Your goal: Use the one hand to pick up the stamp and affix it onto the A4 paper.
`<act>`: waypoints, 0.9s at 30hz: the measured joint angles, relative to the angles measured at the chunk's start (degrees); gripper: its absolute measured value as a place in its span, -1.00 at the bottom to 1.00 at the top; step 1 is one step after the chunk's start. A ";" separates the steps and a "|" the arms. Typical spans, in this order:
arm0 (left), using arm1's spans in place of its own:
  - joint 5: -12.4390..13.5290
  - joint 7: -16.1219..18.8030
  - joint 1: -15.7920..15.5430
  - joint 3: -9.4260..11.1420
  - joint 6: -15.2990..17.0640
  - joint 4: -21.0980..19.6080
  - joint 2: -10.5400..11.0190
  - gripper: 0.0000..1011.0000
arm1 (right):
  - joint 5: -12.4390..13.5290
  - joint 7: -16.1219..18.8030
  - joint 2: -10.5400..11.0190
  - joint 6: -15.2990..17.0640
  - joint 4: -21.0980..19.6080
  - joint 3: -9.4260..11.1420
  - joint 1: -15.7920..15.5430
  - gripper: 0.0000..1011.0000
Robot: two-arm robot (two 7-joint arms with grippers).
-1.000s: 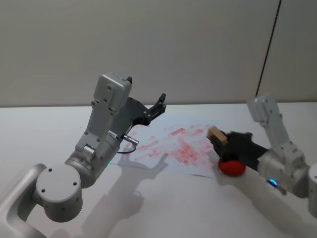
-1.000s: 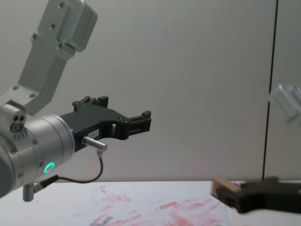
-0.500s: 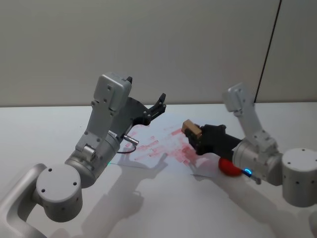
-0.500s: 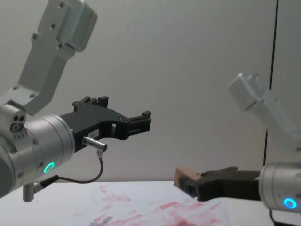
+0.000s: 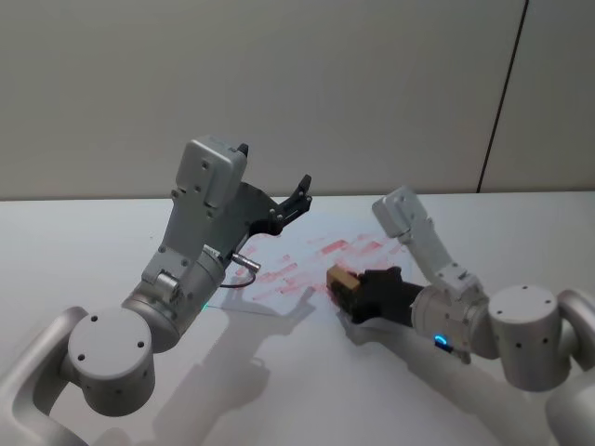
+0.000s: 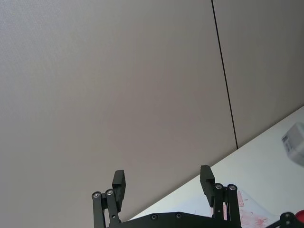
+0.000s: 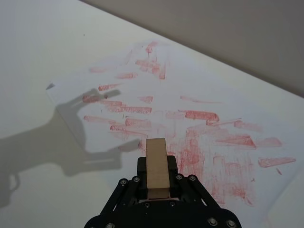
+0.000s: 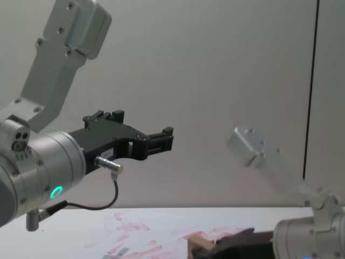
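My right gripper (image 5: 348, 284) is shut on the stamp (image 5: 340, 277), a small light-brown wooden block that sticks out past its black fingers. In the right wrist view the stamp (image 7: 157, 166) points across the A4 paper (image 7: 190, 109), a white sheet covered in red imprints. The stamp sits low over the near part of the A4 paper (image 5: 293, 265); I cannot tell whether it touches. The chest view shows the stamp (image 8: 196, 245) just above the sheet (image 8: 145, 240). My left gripper (image 5: 274, 167) hangs open and raised at the paper's left side, its fingers (image 6: 118, 179) spread with nothing between them.
The white table (image 5: 307, 390) runs to a grey wall behind. The big left arm (image 5: 186, 269) with its green ring (image 8: 55, 191) and looping black cable stands over the sheet's left side. A sliver of something red (image 6: 299, 215) shows at the left wrist view's corner.
My right arm has swung left and down with the stamp, from above a red pad on the right to low over the paper. The left arm has not moved.
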 joint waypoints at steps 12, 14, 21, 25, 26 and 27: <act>0.00 0.01 0.00 0.00 0.00 0.00 0.00 0.98 | -1.56 0.13 -1.21 1.35 3.29 -1.08 1.22 -0.56; 0.00 0.01 0.00 0.00 0.00 0.00 0.00 0.98 | -1.65 0.03 -1.33 1.53 3.66 -1.19 1.39 -0.56; 0.00 0.01 0.00 0.00 0.00 0.00 0.00 0.98 | -1.32 -0.61 -1.52 1.63 4.13 -1.28 1.49 -0.56; 0.00 0.01 0.00 0.00 0.00 0.00 0.00 0.98 | -0.39 -0.96 -1.45 1.39 3.85 -1.10 1.35 -0.56; 0.00 0.01 0.00 0.00 0.00 0.00 0.00 0.98 | 0.09 -1.07 -1.34 1.18 3.47 -0.98 1.17 -0.56; 0.00 0.01 0.00 0.00 0.00 0.00 0.00 0.98 | 0.32 -1.11 -1.27 1.10 3.30 -0.95 1.10 -0.56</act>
